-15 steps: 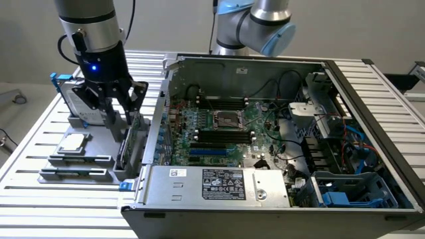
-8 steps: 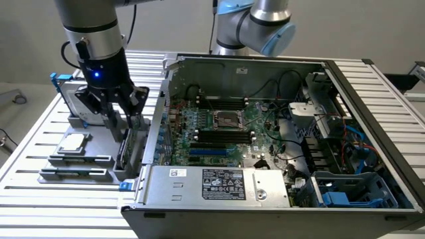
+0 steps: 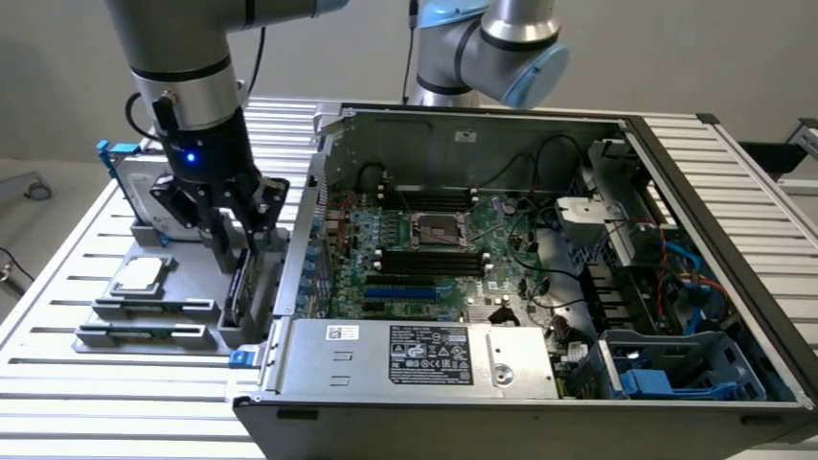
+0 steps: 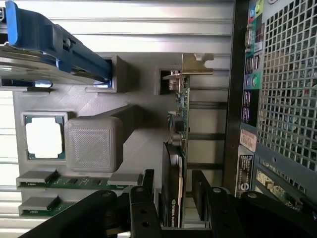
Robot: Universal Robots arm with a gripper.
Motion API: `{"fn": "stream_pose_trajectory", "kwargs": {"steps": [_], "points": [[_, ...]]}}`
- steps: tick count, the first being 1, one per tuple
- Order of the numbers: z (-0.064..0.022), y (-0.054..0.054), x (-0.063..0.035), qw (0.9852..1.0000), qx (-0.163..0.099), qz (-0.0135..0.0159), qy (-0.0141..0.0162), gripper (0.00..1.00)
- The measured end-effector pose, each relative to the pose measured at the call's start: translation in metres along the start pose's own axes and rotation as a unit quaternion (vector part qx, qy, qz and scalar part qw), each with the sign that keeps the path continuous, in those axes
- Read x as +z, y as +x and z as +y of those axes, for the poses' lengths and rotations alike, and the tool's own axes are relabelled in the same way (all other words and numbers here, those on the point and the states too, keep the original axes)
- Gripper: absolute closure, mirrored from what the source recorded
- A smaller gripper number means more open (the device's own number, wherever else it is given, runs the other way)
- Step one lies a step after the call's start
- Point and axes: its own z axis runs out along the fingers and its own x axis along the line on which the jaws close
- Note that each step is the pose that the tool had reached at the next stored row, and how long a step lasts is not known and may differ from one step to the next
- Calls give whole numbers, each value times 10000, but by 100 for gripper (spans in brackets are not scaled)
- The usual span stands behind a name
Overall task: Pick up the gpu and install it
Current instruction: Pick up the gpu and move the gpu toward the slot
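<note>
I log one gpu (image 4: 181, 114), upright in the grey holder (image 4: 99, 104); my tool (image 4: 173, 174) spread, straddling it without contact.

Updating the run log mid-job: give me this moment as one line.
phase: pre-grasp | gripper: open, straddling gpu, not gripping | gpu: standing on edge in fixture, not lifted | computer case: open

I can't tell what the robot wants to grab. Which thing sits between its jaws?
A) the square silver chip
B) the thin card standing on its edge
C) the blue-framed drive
B: the gpu stands on edge in the grey holder, with one open jaw on each side of it.
</note>
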Motion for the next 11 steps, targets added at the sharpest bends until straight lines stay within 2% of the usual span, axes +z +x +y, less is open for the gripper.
{"fn": "stream_pose_trajectory", "kwargs": {"steps": [5,11], "points": [[4,-1,83,10000,26,0,-1,56],[6,-2,125,10000,33,0,-1,56]]}}
